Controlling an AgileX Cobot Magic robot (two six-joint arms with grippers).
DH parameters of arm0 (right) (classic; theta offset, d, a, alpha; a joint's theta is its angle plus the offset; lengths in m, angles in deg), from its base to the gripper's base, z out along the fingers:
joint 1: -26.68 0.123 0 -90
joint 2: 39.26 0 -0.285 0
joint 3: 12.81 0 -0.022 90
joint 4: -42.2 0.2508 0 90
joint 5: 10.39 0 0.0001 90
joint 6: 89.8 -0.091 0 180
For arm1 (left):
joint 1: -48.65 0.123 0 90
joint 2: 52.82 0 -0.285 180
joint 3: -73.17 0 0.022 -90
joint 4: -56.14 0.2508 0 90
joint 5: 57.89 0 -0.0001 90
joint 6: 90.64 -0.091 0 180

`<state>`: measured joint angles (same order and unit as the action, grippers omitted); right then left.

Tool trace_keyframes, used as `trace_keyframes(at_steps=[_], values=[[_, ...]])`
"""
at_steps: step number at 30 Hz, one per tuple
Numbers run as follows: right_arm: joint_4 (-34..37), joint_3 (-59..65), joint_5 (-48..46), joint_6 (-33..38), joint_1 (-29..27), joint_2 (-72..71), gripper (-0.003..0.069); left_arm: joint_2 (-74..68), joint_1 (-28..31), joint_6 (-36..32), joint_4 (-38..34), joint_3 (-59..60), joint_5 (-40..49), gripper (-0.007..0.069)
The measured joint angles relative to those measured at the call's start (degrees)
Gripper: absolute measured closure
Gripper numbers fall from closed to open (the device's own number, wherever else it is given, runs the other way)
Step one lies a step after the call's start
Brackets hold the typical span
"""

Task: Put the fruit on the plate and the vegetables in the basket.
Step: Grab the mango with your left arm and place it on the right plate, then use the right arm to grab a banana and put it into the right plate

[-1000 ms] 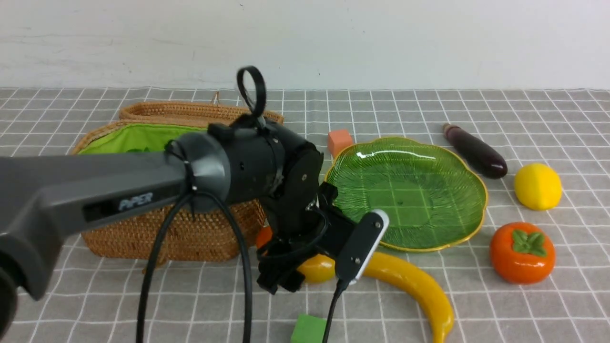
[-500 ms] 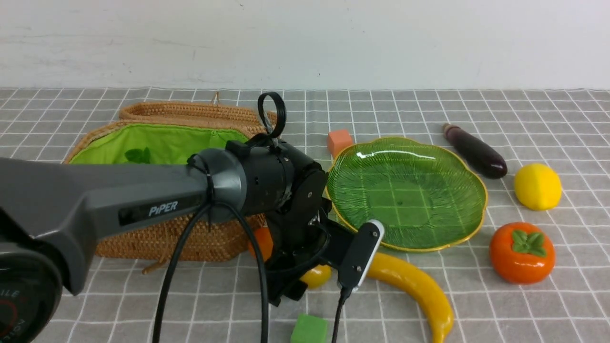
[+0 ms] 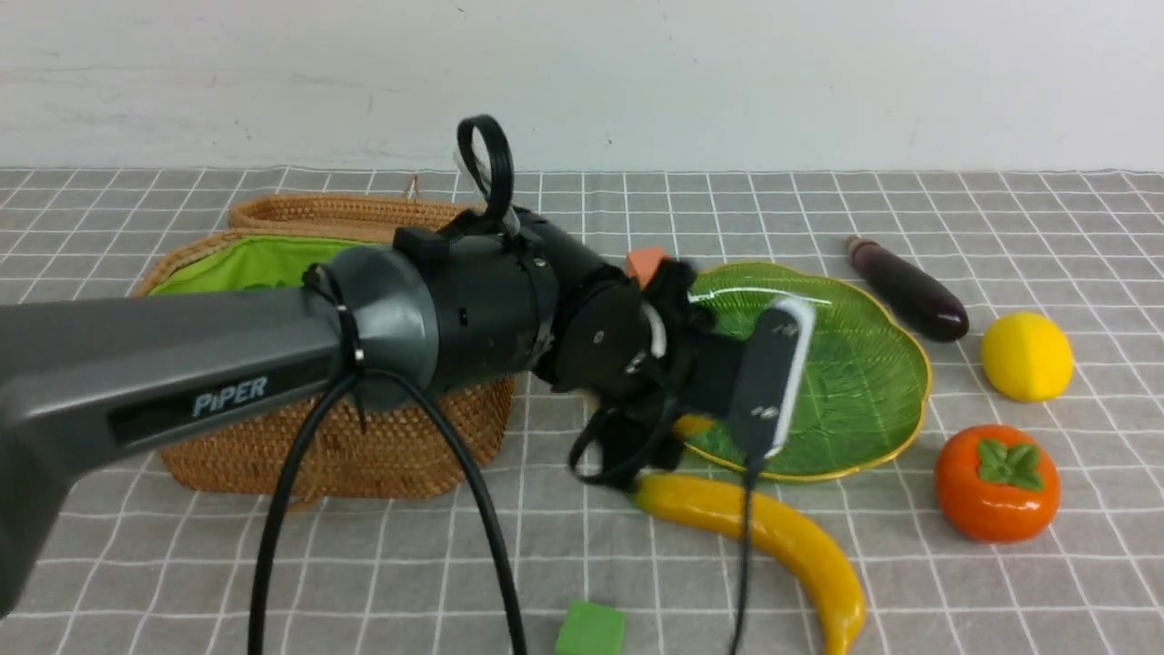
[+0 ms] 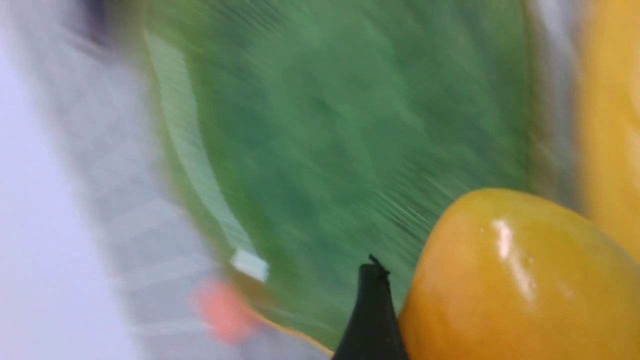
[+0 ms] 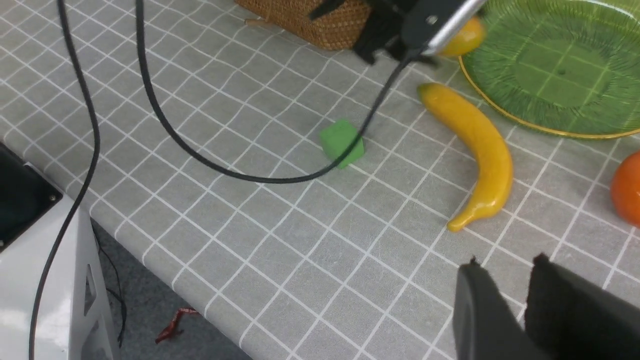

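- Since a second ago my left arm has swung from the bench (image 3: 1000,600) beside the basket (image 3: 364,446) toward the plate (image 3: 864,364), carrying the mango (image 4: 510,280) up with it.
- My left fingers (image 4: 372,320) hold the mango, which now hangs over the plate's near rim, apart from the banana (image 3: 782,537) lying on the bench below.
- My right fingers (image 5: 482,315) stand narrow with nothing between them, above the bench's near side.
- I judge the mango light, hard-shelled and slippery under that gloss. A hold across its fattest middle looks safest.
- The plate looks like glass, so I'd lower the mango close before letting go, since a rounded fruit may roll.
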<state>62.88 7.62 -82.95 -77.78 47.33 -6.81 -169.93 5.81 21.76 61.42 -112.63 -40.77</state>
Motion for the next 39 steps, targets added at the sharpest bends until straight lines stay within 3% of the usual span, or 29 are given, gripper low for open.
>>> trace_keyframes(at_steps=[4, 8, 18, 21, 25, 30, 36, 39], values=[[0.3, 0.0, 0.0, 0.0, 0.0, 0.0, 0.0501, -2.3, -1.4, 3.4, -4.1, -2.1, -11.8, 0.0094], [0.9, 0.0, 0.0, 0.0, 0.0, 0.0, 0.0501, -8.7, -0.8, 5.3, -6.2, -5.6, -17.9, 0.0094], [3.1, 0.0, 0.0, -1.1, 0.0, 0.0, 0.0501, -16.5, -0.4, 5.5, -6.6, -7.8, -19.7, 0.0094], [3.1, 0.0, 0.0, -1.3, 0.0, 0.0, 0.0501, -16.5, -0.4, 5.7, -6.7, -7.8, -19.1, 0.0048], [3.1, 0.0, 0.0, -1.6, 0.0, 0.0, 0.0501, -15.2, -0.4, 5.7, -6.7, -7.8, -15.1, -0.0020], [3.1, 0.0, 0.0, -1.7, 0.0, 0.0, 0.0497, -11.4, -0.4, 5.7, -7.5, -7.8, -9.1, -0.0015], [3.0, 0.0, 0.0, -4.6, 0.0, 0.3, 0.0493, -4.0, -0.4, 9.3, -13.2, -7.8, 5.9, 0.0072], [2.3, 0.0, 0.0, -5.6, 0.0, 2.3, 0.0493, 2.3, -0.4, 20.5, -17.3, -7.8, 13.6, 0.0190]])
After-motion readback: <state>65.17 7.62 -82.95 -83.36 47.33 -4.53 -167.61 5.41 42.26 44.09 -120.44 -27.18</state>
